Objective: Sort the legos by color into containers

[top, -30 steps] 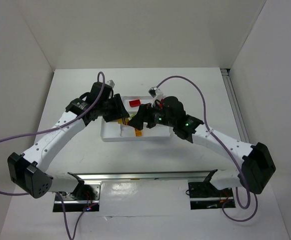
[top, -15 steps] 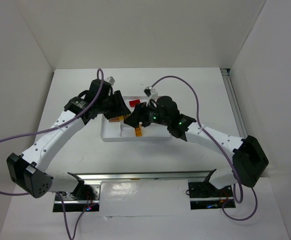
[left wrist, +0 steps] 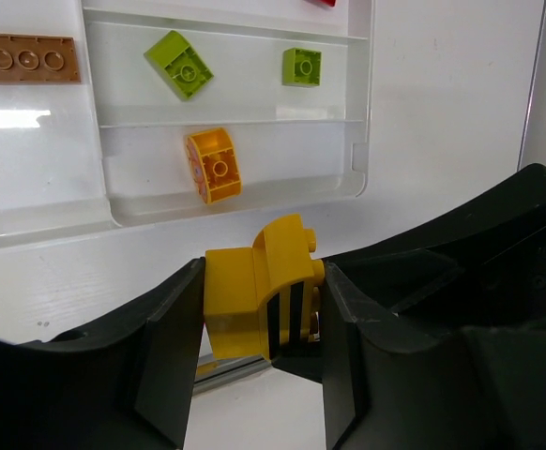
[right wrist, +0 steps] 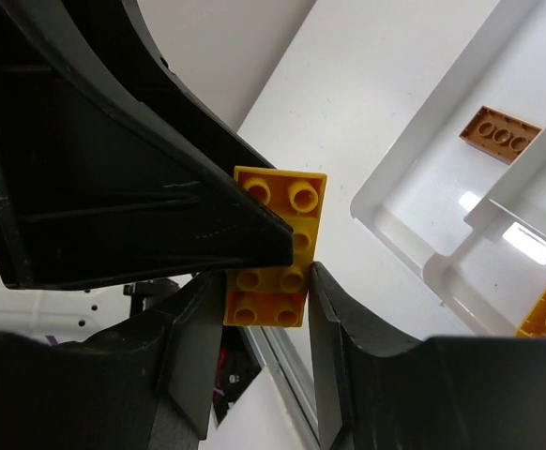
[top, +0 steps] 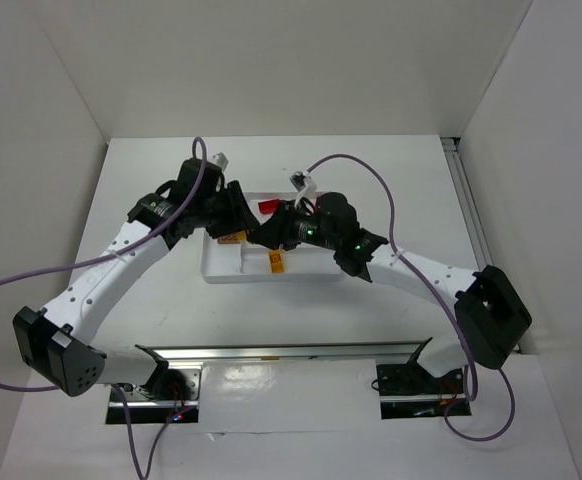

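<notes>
A yellow lego piece (left wrist: 254, 291), made of stacked bricks, is clamped between the fingers of my left gripper (left wrist: 259, 323) above the table, just off the tray's edge. My right gripper (right wrist: 264, 314) is shut on the lower end of the same yellow lego (right wrist: 271, 248), so both grippers grip it at once. In the top view the left gripper (top: 233, 215) and right gripper (top: 269, 232) meet over the white tray (top: 221, 272). In the tray's containers lie two lime green legos (left wrist: 179, 64) (left wrist: 302, 67), a yellow-orange one (left wrist: 214, 165), a brownish-orange plate (left wrist: 24, 58) and a red one (top: 268, 205).
The tray's low walls (right wrist: 414, 178) lie lower than the held piece. A metal rail (top: 281, 352) runs along the table's near edge. Purple cables (top: 371, 165) arc over both arms.
My right gripper has moved left to meet the left gripper and has closed on the yellow lego. The left gripper has kept its place and its grip.
</notes>
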`<action>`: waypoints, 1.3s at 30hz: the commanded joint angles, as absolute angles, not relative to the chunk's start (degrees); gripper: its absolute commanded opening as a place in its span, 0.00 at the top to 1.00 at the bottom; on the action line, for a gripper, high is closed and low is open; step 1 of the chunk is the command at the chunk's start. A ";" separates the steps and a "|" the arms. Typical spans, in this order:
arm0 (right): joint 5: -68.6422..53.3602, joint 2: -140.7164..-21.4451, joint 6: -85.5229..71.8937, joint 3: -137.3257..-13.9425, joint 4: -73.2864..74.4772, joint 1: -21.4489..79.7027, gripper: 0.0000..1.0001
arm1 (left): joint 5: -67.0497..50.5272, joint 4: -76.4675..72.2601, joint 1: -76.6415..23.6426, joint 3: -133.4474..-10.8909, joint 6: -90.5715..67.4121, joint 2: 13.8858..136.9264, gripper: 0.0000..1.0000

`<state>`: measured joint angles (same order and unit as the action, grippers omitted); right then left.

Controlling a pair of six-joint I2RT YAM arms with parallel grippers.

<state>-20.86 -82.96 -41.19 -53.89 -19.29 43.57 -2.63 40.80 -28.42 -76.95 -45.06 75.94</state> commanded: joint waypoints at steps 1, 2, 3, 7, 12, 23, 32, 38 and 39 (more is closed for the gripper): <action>-24.52 -82.27 -43.68 -53.70 -26.46 43.68 0.90 | -3.25 38.76 -28.56 -77.26 -44.56 74.18 1.00; -24.52 -81.57 -43.68 -53.70 -25.93 43.68 0.90 | -3.25 38.76 -28.04 -77.26 -44.56 74.18 0.91; -23.91 -81.56 -42.99 -53.70 -25.32 43.16 0.92 | -3.25 39.28 -28.04 -77.78 -43.86 74.18 0.81; -23.29 -78.50 -41.92 -52.56 -20.76 41.84 0.95 | -4.48 43.31 -24.10 -80.85 -37.89 75.23 0.00; -26.27 -74.54 -41.65 -48.70 -17.67 38.07 0.97 | -8.94 41.76 -19.08 -80.16 -32.52 70.51 0.05; -48.42 -70.05 -54.05 -45.26 -31.55 24.26 0.97 | -46.03 8.06 -17.23 -60.48 -35.94 64.07 0.08; -52.64 -70.58 -61.25 -44.74 -40.42 24.26 0.97 | -58.62 -22.31 -17.75 -49.83 -48.60 68.99 0.11; -53.26 -71.63 -61.96 -44.74 -41.22 24.26 0.97 | -61.52 -34.71 -18.90 -49.31 -52.04 69.35 0.11; -53.26 -71.63 -61.96 -44.74 -41.22 24.26 0.97 | -61.52 -32.98 -18.90 -50.18 -50.90 69.35 0.11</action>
